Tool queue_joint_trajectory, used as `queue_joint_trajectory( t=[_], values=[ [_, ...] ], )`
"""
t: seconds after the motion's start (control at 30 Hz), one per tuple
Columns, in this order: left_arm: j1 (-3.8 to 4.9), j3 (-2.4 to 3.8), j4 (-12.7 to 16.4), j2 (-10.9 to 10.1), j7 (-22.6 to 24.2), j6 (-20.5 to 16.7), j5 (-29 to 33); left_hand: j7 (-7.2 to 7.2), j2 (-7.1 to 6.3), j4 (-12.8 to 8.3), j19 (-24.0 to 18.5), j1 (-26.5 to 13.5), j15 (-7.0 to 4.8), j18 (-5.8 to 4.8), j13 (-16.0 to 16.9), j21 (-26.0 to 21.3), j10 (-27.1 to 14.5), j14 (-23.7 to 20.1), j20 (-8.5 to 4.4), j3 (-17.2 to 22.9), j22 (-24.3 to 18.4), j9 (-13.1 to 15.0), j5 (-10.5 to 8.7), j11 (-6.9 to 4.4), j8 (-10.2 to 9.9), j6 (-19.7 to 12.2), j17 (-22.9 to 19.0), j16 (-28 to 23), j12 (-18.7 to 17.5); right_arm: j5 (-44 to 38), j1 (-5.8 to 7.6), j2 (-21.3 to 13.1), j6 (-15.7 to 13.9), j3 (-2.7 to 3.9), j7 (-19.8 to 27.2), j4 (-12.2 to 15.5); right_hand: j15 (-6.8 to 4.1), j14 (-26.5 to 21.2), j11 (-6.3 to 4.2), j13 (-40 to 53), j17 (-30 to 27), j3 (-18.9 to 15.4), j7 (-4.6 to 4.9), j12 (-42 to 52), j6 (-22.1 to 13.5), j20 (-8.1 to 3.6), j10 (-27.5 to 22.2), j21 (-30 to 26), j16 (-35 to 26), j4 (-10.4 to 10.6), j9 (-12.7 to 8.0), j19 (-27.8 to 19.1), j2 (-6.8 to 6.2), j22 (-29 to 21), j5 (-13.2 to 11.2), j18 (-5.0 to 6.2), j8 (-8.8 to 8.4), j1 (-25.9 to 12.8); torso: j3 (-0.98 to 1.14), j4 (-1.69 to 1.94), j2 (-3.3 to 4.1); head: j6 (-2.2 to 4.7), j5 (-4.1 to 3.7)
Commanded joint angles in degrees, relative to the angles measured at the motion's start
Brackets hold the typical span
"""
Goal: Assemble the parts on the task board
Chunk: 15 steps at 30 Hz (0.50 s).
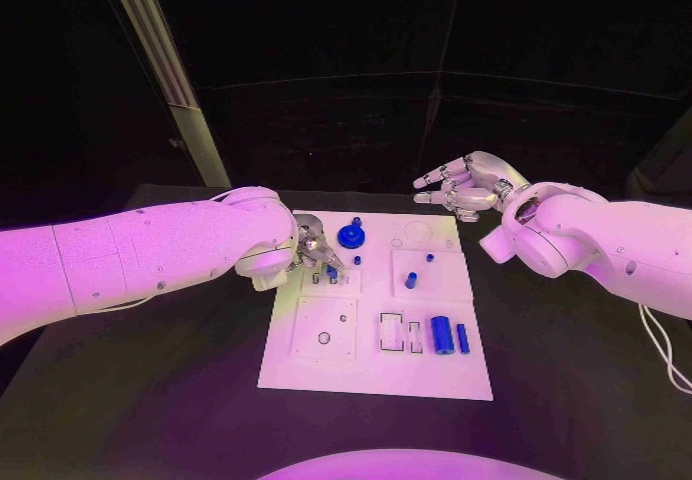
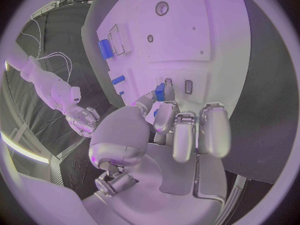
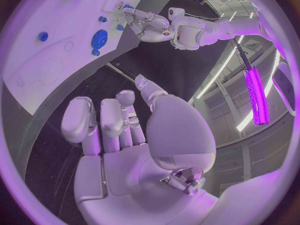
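Black worktop [image 1: 577, 380] carries the white board [image 1: 378, 375] in the middle, long side running away from me.

My left arm [image 1: 130, 250] comes across to the board's left edge, far half. My right arm [image 1: 620, 245] sits off the board's far right corner.

Left hand [image 1: 315, 252] is above the board; in the left wrist view its fingers [image 2: 164, 116] pinch a small blue peg [image 2: 160, 92] above the board surface beside two small slots. So left is holding the peg.

Right hand [image 1: 464, 187] hovers over the worktop just past the board's far right corner, fingers [image 3: 103, 122] loosely spread and curved, nothing in them.

Parts on the board, biggest first:
- blue cylinder [image 1: 441, 335] lying near the right edge, near half, next to a thin blue bar [image 1: 463, 338] just to its right
- blue gear [image 1: 351, 236] at the far end, just right of my left hand
- short blue pin [image 1: 411, 281] mid-board on the right panel
- tiny blue stud [image 1: 430, 257] just beyond that pin
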Motion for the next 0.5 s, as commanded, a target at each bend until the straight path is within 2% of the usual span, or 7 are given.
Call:
queue_joint_trajectory(
  t=[0.03, 0.17, 0.5],
  values=[
    [0.07, 0.01, 1.0, -0.5, 0.7, -3.4, 0.3, -0.02, -0.90, -11.2, 0.4, -1.3, 0.41, -1.07, 3.7, 0.2, 0.5, 5.5, 0.05, 15.3, 1.0, 0.8, -0.69, -0.34, 0.4, 0.5, 12.8, 0.2, 0.1, 0.0, 0.12, 0.1, 0.9, 0.03, 0.0, -0.1, -0.02, 0.5, -0.02, -0.1, 0.0, 0.1, 0.00, -0.3, 0.0, -0.19, 0.0, -0.2, -0.3, -0.4, 0.1, 0.0, -0.24, -0.1, 0.2, 0.74, -0.10, -0.4, 0.02, -0.02, 0.02, -0.07, 0.18],
    [-0.11, -0.01, 1.8, -0.8, 0.6, -4.2, -0.6, -0.11, -1.50, -11.2, 0.4, -1.9, 0.27, -1.10, 3.8, 0.2, 0.5, 5.5, 0.11, 17.0, 1.1, 1.2, -0.87, -0.27, 0.5, 0.5, 12.8, 0.2, 0.1, 0.0, 0.11, 0.2, 1.0, 0.03, 0.0, -0.2, -0.01, 0.5, -0.01, -0.1, 0.0, 0.0, 0.00, -0.3, -0.1, -0.19, 0.0, -0.3, -0.4, -0.3, 0.1, 0.0, -0.28, -0.1, 0.2, 0.74, -0.09, -0.6, -0.01, -0.11, 0.06, -0.17, 0.38],
    [-1.37, -0.03, 2.6, -0.8, 1.2, -7.0, -5.0, -0.14, -1.95, -11.1, 0.5, -2.3, 0.22, -1.13, 3.8, 0.3, 0.6, 5.4, 0.07, 18.4, 1.3, 1.1, -1.24, -0.33, 0.7, 0.7, 12.7, 0.1, 0.1, 0.0, 0.11, 0.3, 1.2, 0.02, 0.0, -0.4, -0.01, 0.5, -0.01, -0.1, 0.0, 0.0, 0.00, -0.3, -0.1, -0.19, 0.0, -0.3, -0.4, -0.3, 0.1, 0.0, -0.28, -0.1, 0.2, 0.74, -0.09, -0.6, -0.06, -0.16, 0.01, -0.14, 0.52]
  ],
)
